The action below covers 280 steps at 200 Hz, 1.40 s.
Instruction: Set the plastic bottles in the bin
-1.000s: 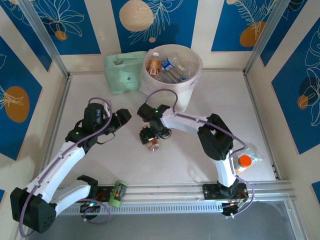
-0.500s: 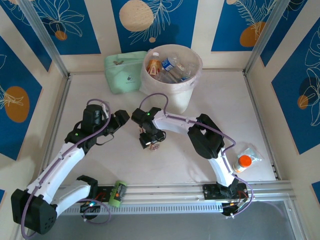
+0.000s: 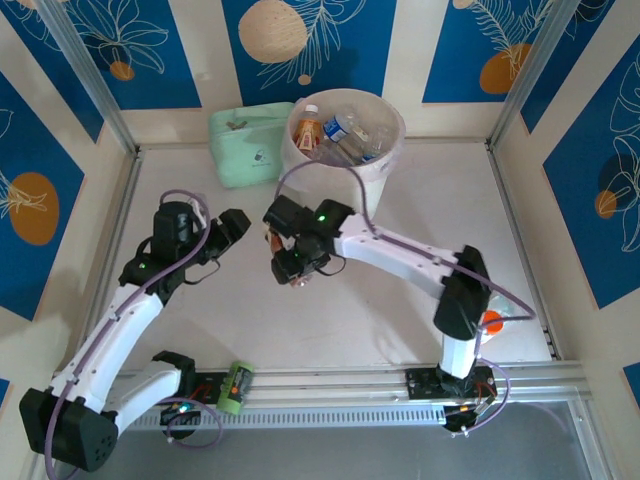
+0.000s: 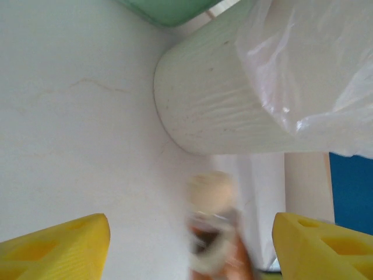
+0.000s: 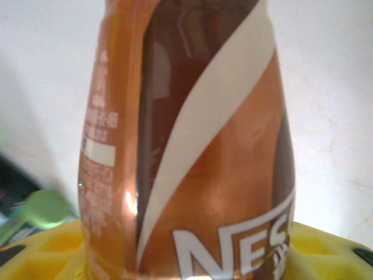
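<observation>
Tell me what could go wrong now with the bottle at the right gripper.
The glossy, round bottle sits between the fingers of the right gripper and may slip on the way up. The open left gripper is close by; the arms could collide. The bin looks rather full, so it might roll out.

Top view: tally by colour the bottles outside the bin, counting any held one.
Brown-orange bottle, held in the right gripper: 1
Green bottle: 1
Orange-capped bottle: 1
Total: 3
</observation>
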Motion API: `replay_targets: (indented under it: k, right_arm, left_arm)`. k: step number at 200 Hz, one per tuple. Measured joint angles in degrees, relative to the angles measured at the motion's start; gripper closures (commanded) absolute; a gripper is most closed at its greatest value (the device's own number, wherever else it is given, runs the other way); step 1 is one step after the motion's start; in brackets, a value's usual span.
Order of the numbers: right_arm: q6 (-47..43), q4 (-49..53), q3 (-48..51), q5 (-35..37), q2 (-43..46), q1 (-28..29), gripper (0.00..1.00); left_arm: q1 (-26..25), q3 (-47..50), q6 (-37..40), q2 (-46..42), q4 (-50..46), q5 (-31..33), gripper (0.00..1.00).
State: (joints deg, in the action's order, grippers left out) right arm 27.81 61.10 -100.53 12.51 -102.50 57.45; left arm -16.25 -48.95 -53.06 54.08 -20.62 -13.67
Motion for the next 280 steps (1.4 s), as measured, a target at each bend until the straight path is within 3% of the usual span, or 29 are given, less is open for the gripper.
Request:
replay_targets:
  k: [39, 83, 100, 157, 167, 184, 201, 280]
  right_arm:
    - [-1.1, 6.5, -19.7, 0.4, 5.7, -3.0, 0.47]
    - [-0.5, 13.1, -46.4, -0.9, 1.4, -19.9, 0.46]
    - [0.6, 14.8, -52.0, -1.1, -2.6, -25.0, 0.47]
    - [3.7, 16.1, -48.2, -3.1, -12.8, -33.7, 0.44]
    - [4.0, 16.2, -47.7, -3.6, -13.3, -34.6, 0.37]
    - [4.3, 16.1, -47.7, -4.3, -13.6, -35.7, 0.17]
    - [4.3, 16.0, -47.9, -5.2, -13.6, -36.7, 0.12]
    - [4.2, 16.1, -48.5, -5.4, -13.6, -37.1, 0.15]
  left_arm:
    - [1.0, -4.4, 0.5, 0.0, 0.0, 2.8, 0.26]
    - [1.4, -6.0, 0.4, 0.1, 0.1, 2.8, 0.26]
    - [1.4, -6.0, 0.4, 0.2, 0.1, 2.8, 0.26]
    - [1.5, -6.4, 0.9, 0.7, -1.3, 2.7, 0.26]
    - [1.5, -6.4, 0.9, 0.8, -1.3, 2.7, 0.26]
    - [1.5, -6.4, 0.9, 0.9, -1.3, 2.6, 0.26]
    - [1.5, -6.4, 0.8, 0.9, -1.2, 2.3, 0.26]
    - [1.5, -6.4, 0.8, 2.0, -0.8, 2.0, 0.27]
